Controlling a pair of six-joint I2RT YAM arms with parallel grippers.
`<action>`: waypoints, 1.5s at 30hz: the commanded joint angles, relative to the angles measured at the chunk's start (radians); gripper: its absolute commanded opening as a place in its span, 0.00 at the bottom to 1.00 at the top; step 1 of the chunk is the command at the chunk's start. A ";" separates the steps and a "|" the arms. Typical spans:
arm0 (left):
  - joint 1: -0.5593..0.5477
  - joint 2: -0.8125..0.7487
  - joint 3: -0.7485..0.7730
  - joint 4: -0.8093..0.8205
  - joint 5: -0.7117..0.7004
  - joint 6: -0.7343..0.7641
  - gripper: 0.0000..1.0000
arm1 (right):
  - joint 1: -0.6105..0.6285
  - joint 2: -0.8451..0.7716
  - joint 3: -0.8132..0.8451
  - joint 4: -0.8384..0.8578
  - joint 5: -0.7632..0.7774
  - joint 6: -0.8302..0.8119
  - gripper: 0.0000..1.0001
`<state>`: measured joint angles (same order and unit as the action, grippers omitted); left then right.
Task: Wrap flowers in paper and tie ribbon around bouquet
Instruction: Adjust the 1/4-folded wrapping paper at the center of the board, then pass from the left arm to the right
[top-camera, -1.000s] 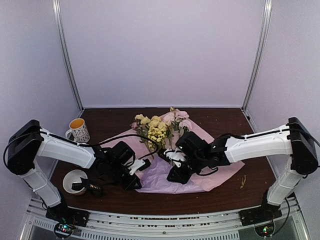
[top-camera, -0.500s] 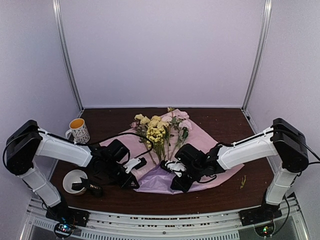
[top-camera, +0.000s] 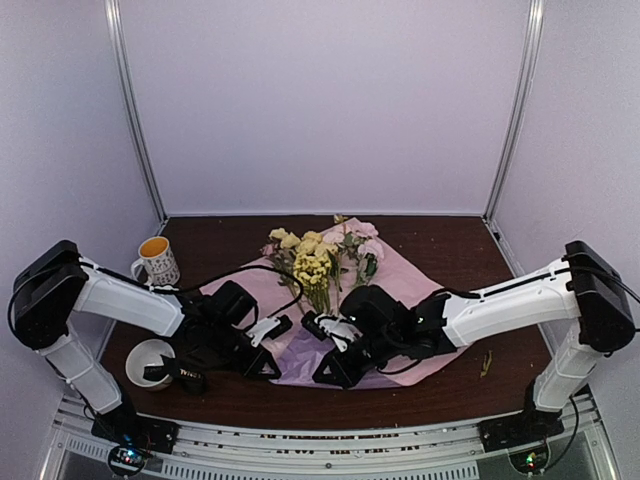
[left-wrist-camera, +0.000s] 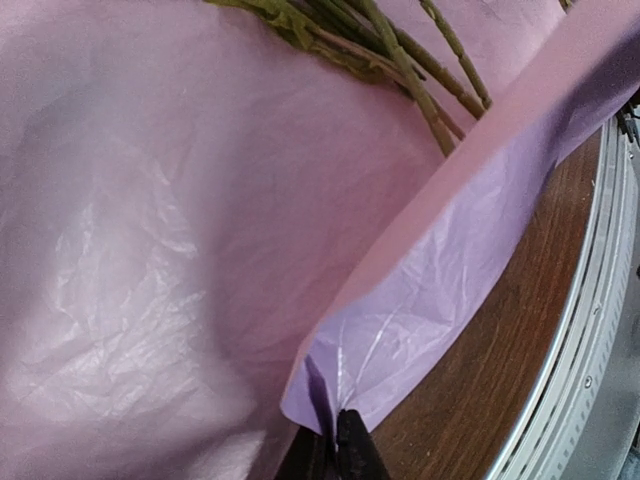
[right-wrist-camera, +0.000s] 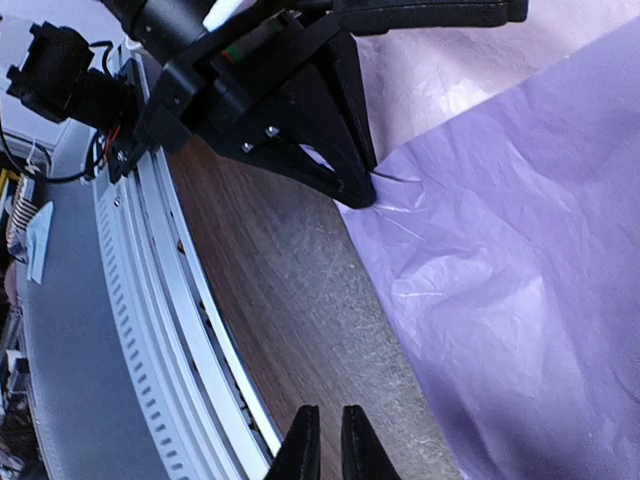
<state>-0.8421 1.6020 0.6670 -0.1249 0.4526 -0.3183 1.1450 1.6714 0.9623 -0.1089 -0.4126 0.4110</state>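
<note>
Two wrist views show me what the top view hides: the left fingers (left-wrist-camera: 352, 452) pinch the paper (left-wrist-camera: 150, 250) at its near edge, about 7 o'clock, with the flowers (left-wrist-camera: 400, 65) lying on it. The left arm (top-camera: 130, 300) and right arm (top-camera: 510, 295) stretch low inward. The right fingers (right-wrist-camera: 300, 450) hang almost closed, empty, above the table (right-wrist-camera: 270, 300).

The top view looks down over the whole table (top-camera: 470, 240) from behind. Both wrist views sit close, sharing the near edge of the paper (left-wrist-camera: 150, 250).

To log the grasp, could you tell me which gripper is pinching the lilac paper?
The left gripper, shut on an edge of the paper; the right gripper, over the table, holds nothing.
</note>
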 joint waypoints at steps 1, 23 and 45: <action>0.003 0.034 0.013 -0.045 -0.042 0.005 0.08 | -0.002 0.069 0.022 0.085 -0.016 0.195 0.09; 0.058 -0.365 0.064 -0.293 -0.248 -0.130 0.43 | -0.022 0.221 0.003 0.003 0.066 0.260 0.07; 0.451 -0.359 -0.045 -0.196 -0.325 -0.315 0.57 | -0.013 0.241 0.064 -0.084 0.119 0.233 0.07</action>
<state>-0.4267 1.2133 0.6437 -0.4152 0.1215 -0.5953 1.1297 1.8824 1.0351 -0.1188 -0.3622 0.6502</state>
